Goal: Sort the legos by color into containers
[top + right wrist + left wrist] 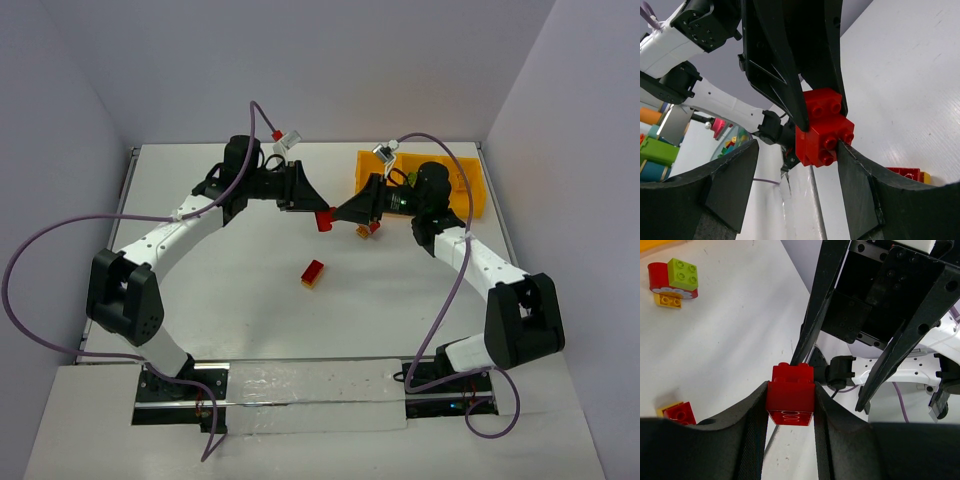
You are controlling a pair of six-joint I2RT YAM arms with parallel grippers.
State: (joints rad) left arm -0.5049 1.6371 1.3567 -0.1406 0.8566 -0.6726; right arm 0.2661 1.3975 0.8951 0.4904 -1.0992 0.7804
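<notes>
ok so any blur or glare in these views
top view: even soft light, all sharp, mild sheen on the shiny strip by the bases; left wrist view: red brick crisp, own fingers dark; right wrist view: brick sharp, coloured clutter at far left blurred, sheen on the table

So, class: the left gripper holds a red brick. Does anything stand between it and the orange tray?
Yes. The right gripper, open around the red brick, and the arm behind it lie directly between that brick and the tray at the far right.
</notes>
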